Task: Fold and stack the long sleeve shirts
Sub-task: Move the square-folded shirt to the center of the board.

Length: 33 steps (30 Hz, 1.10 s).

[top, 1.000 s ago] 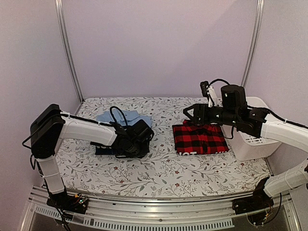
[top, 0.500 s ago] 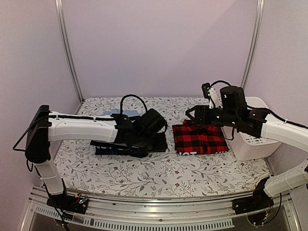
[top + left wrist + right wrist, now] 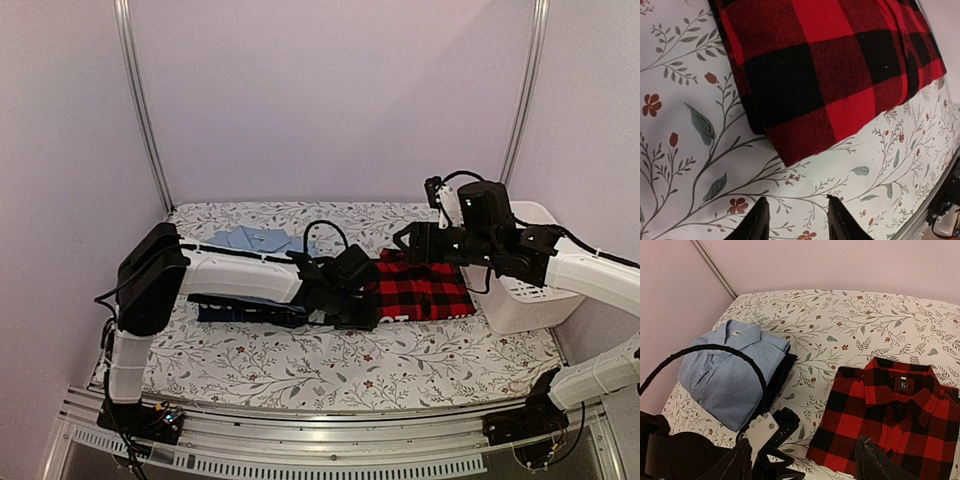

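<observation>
- The bench point(image 3: 300, 360) had a white cover with small leaves and red flowers on it.
- A red-and-black checked shirt point(image 3: 420, 290) lay folded flat on the right part.
- A dark navy garment point(image 3: 240, 312) lay on the left part, with a light blue shirt point(image 3: 255, 240) on top of it.
- A white basket point(image 3: 525, 300) stood at the right edge.

The left gripper point(image 3: 797, 226) has its two black fingers point(image 3: 759, 224) parted with nothing between them, above a white cloth printed with grey-green leaves and small red flowers point(image 3: 685, 150). Just ahead of the fingertips lies a corner of the folded red-and-black checked flannel shirt point(image 3: 820, 65), flat on that cloth and apart from them.
</observation>
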Each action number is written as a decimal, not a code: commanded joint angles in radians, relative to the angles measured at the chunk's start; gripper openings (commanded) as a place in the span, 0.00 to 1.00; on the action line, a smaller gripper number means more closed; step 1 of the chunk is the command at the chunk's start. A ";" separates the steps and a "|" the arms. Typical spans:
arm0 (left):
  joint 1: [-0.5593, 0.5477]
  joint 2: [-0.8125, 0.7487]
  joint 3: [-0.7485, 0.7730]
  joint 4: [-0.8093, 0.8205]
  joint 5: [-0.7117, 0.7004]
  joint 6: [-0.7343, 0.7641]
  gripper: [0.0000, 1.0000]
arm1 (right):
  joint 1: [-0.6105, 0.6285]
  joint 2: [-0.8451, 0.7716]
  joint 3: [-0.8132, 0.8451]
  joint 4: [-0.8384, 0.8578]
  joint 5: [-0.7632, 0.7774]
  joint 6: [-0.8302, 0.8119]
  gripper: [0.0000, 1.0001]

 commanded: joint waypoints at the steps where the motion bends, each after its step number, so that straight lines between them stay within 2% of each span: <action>1: 0.029 0.012 0.024 0.035 0.037 0.029 0.40 | -0.002 -0.039 0.013 -0.036 0.041 0.004 0.69; 7: 0.043 0.046 0.009 0.110 0.058 0.050 0.39 | -0.004 -0.038 0.007 -0.042 0.044 0.004 0.69; 15: 0.051 0.093 -0.010 0.180 0.055 0.061 0.31 | -0.003 -0.027 0.002 -0.041 0.037 0.012 0.69; 20: 0.050 0.090 -0.056 0.229 0.059 0.057 0.22 | -0.004 -0.010 -0.004 -0.041 0.038 0.011 0.69; 26: 0.050 0.074 -0.082 0.247 0.048 0.075 0.00 | -0.005 0.022 -0.014 -0.042 0.035 0.016 0.69; 33: 0.050 -0.015 -0.193 0.219 0.085 0.098 0.00 | -0.007 0.040 -0.038 -0.049 0.052 0.018 0.70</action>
